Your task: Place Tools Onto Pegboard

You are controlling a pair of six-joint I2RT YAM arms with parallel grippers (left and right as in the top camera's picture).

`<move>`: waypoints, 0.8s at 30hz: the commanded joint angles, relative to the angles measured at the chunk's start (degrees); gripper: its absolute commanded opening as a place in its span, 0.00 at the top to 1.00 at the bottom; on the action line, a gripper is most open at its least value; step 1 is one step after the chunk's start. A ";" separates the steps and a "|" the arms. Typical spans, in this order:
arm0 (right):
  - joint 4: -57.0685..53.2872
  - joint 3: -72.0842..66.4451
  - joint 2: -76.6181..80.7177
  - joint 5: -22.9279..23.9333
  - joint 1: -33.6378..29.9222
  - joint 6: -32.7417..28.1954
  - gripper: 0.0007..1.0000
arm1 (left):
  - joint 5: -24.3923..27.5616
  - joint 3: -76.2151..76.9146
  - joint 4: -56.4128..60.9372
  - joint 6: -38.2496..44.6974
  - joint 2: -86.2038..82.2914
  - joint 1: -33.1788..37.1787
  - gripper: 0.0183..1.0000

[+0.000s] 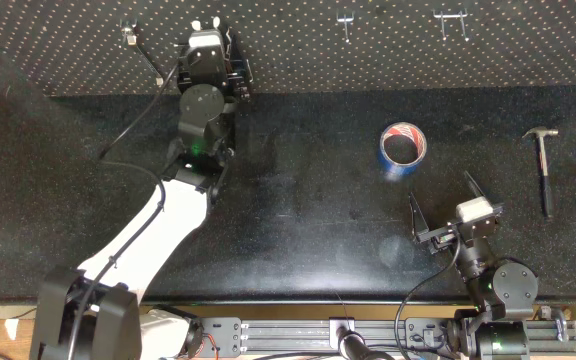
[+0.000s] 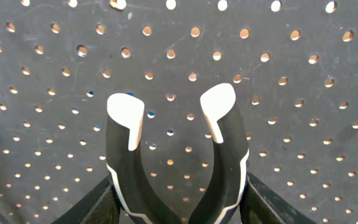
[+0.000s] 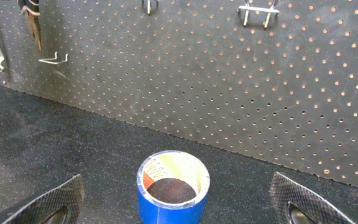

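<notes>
Black board full of little holes (image 1: 388, 50) runs along the top of the top view. Below it lies a dark table (image 1: 298, 200).

The left arm (image 1: 188, 170) is up at the board, in the upper left of the frame. The left gripper (image 1: 211, 45) is squeezed shut on a pair of pliers (image 2: 229, 162). Two black handles with white ends stick out from between its fingers and spread apart like a V. They point up along the board and are very near it. I can't tell if they touch it.

I think the pliers are hard and a bit heavy. The handles look rubbery, so they should not slip much. The handles can swing, so the best place to hold is low down, near where they join.

A hammer (image 1: 543, 170) lies flat at the far right of the frame, with its head toward the board. It is probably heavy at the head.

A blue roll of tape (image 1: 403, 148) stands right of the middle with its hole up. It looks light.

The right gripper (image 1: 438, 187) is at the lower right. It is wide open and holds nothing. The tape is out in front of the gap, not touching the fingers.

Small metal hooks (image 1: 451, 22) hang at the upper right of the board.
</notes>
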 commanded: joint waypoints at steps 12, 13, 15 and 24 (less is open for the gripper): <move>-0.33 -0.15 -0.42 0.07 0.50 1.07 0.02 | -1.29 0.76 7.30 1.33 7.21 0.33 0.99; -0.33 -0.15 -0.42 0.07 0.50 1.07 0.02 | -1.29 0.76 7.32 1.33 7.34 0.33 0.99; -0.33 -0.15 -0.42 0.07 0.50 1.07 0.02 | -1.27 0.76 7.34 1.31 8.00 0.33 0.83; -0.33 -0.15 -0.42 0.07 0.50 1.07 0.02 | 0.24 0.76 7.32 1.31 8.94 0.28 0.46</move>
